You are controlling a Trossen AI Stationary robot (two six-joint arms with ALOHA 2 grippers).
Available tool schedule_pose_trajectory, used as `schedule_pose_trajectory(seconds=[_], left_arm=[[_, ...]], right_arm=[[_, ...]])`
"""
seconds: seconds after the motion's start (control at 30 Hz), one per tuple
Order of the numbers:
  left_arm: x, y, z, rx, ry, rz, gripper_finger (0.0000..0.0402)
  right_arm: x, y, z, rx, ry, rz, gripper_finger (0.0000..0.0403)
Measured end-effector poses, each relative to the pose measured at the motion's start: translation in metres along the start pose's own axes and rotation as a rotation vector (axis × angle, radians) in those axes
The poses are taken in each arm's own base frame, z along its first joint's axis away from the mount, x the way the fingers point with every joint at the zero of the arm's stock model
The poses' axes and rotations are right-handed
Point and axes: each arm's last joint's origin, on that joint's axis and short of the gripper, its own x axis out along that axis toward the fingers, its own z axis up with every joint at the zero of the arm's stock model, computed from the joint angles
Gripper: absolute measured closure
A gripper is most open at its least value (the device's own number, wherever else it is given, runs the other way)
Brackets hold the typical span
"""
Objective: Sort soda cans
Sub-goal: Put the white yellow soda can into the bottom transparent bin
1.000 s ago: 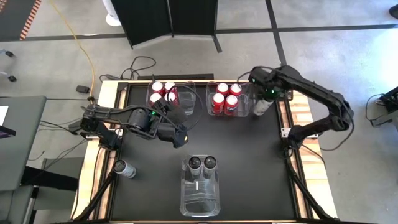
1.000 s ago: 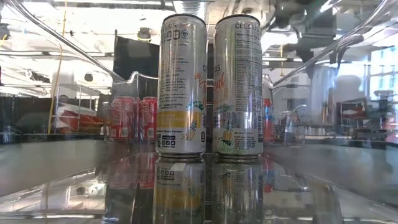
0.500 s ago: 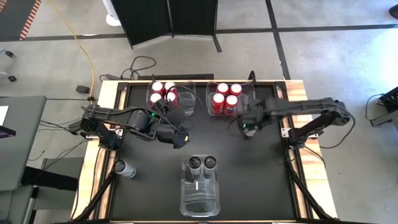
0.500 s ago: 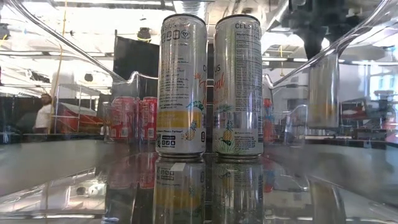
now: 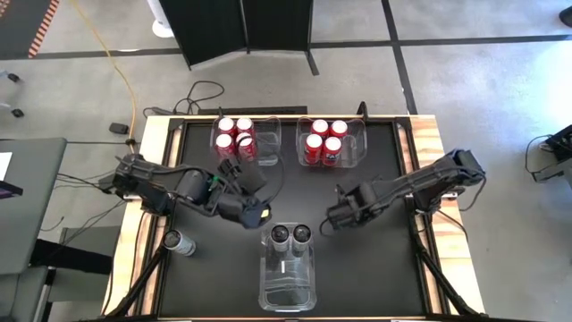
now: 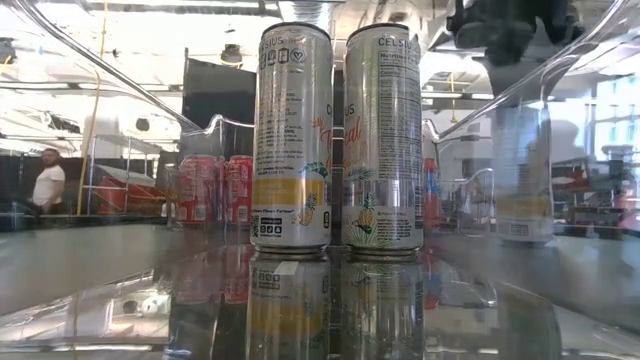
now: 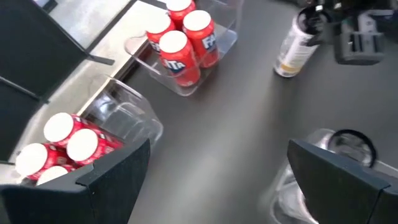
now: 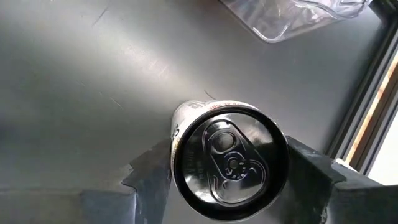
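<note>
Now my right hand [image 5: 332,217], clamped on a silver can [image 8: 229,163], has swung from the far red cans [image 5: 324,141] toward the near bin [image 5: 288,284], while my left hand [image 5: 255,213] waits open.

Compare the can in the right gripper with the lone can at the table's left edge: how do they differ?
The held can sits between the right gripper's fingers, right of the middle bin; the lone can is free, touched by nothing. The held can is near table centre; the lone can lies by the left frame. Both look dark-topped and silver-grey, unlike the red cans.
</note>
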Motion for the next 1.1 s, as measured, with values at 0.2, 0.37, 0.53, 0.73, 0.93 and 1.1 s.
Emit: schedule_pose_trajectory(seconds=[0.2, 0.37, 0.53, 0.73, 0.93, 1.1], left_arm=[[-0.009, -0.009, -0.007, -0.025, -0.005, -0.034, 0.0026], [-0.012, -0.011, -0.009, -0.034, -0.006, -0.045, 0.0026], [-0.013, -0.011, -0.009, -0.059, -0.01, -0.041, 0.0026], [-0.011, -0.007, -0.011, -0.044, -0.005, 0.012, 0.0026], [-0.017, 0.005, -0.013, -0.096, 0.009, 0.042, 0.0026], [-0.017, 0.014, -0.011, -0.159, 0.018, 0.069, 0.0026]], right_arm=[[-0.003, 0.005, -0.012, 0.003, -0.019, -0.01, 0.0137], [-0.007, -0.003, -0.007, 0.029, -0.004, 0.015, 0.0137], [-0.011, -0.015, 0.004, -0.015, -0.009, 0.045, 0.0137], [-0.022, -0.023, 0.013, -0.118, -0.057, 0.116, 0.0137], [-0.069, -0.025, 0.01, -0.34, -0.15, 0.257, 0.0137], [-0.117, -0.025, 0.0, -0.546, -0.278, 0.419, 0.0137]])
